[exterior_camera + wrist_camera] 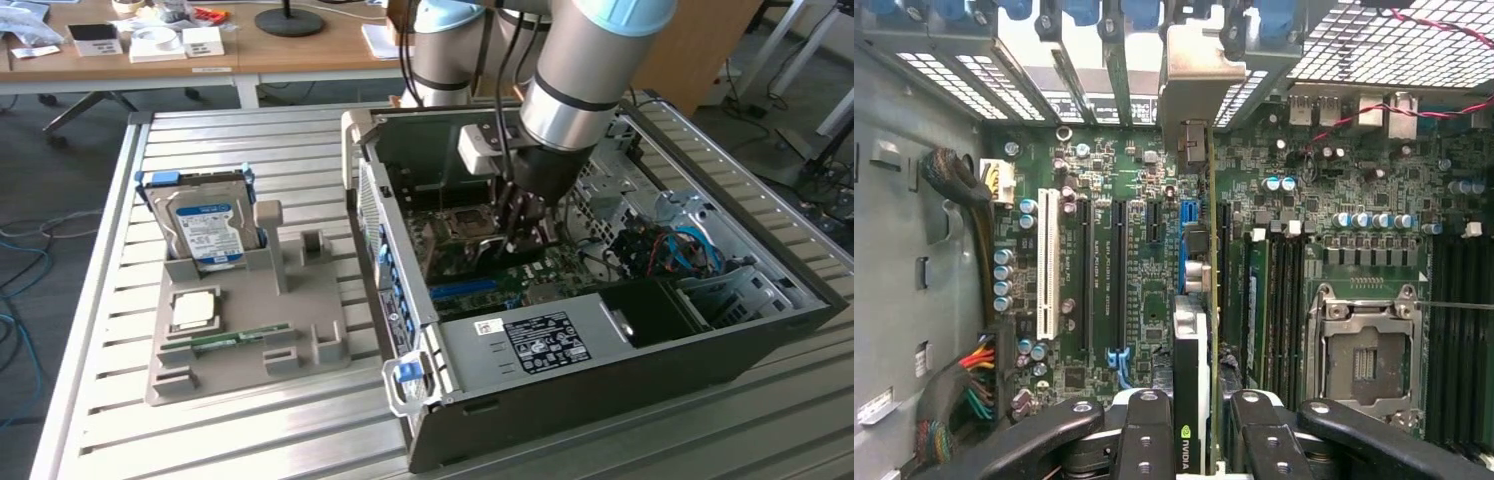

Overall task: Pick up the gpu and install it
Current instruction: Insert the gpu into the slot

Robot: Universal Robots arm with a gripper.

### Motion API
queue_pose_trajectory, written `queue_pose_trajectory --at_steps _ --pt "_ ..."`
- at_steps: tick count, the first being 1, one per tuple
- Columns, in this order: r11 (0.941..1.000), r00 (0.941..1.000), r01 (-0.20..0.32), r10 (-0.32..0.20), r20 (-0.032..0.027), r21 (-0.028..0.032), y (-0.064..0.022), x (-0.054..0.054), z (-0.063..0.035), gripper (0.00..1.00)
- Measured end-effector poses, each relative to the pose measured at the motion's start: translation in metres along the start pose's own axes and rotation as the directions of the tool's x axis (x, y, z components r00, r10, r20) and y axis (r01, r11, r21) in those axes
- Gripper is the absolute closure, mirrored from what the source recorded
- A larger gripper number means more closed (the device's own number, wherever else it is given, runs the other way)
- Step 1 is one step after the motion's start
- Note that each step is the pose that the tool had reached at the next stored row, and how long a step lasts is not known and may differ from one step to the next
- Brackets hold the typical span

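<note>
Desk (267, 140): slatted metal, carries everything.
Computer case (747, 335): lying on its side, open.
Motherboard (1139, 300): expansion slots exposed.
Gpu (1194, 345): hangs edge-on just above the slots, bracket toward the rear panel. Judged light, stiff and fragile; best gripped across cooler and board.
Jaws: clamped on the gpu's two faces.

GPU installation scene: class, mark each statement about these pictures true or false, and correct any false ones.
1. The end effector grips the gpu. True.
2. The gpu lies on the grey holder outside the computer case. False: it is held inside the case, over the motherboard.
3. The hard drive stands upright in the grey holder. True.
4. A fan covers the CPU socket. False: nothing is mounted over the socket.
</note>
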State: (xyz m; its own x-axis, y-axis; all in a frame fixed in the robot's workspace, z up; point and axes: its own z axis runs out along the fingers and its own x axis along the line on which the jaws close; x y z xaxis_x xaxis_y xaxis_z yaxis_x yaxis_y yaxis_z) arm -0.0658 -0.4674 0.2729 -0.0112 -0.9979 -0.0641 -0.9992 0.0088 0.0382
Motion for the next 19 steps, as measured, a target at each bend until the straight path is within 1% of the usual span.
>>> queue_pose_trajectory --at_steps 7,10,14,19 --pt "1.0 1.0 0.0 0.0 0.0001 0.0 0.003 0.0 0.0051 0.73" --pt "1.0 1.0 0.0 0.0 0.0 0.0001 0.0042 0.001 0.0096 0.73" --pt "1.0 1.0 0.0 0.0 -0.0003 -0.0001 0.0047 0.001 0.0103 0.73" --pt "1.0 1.0 -0.001 0.001 0.0 0.0001 0.0072 0.001 0.0112 0.73"
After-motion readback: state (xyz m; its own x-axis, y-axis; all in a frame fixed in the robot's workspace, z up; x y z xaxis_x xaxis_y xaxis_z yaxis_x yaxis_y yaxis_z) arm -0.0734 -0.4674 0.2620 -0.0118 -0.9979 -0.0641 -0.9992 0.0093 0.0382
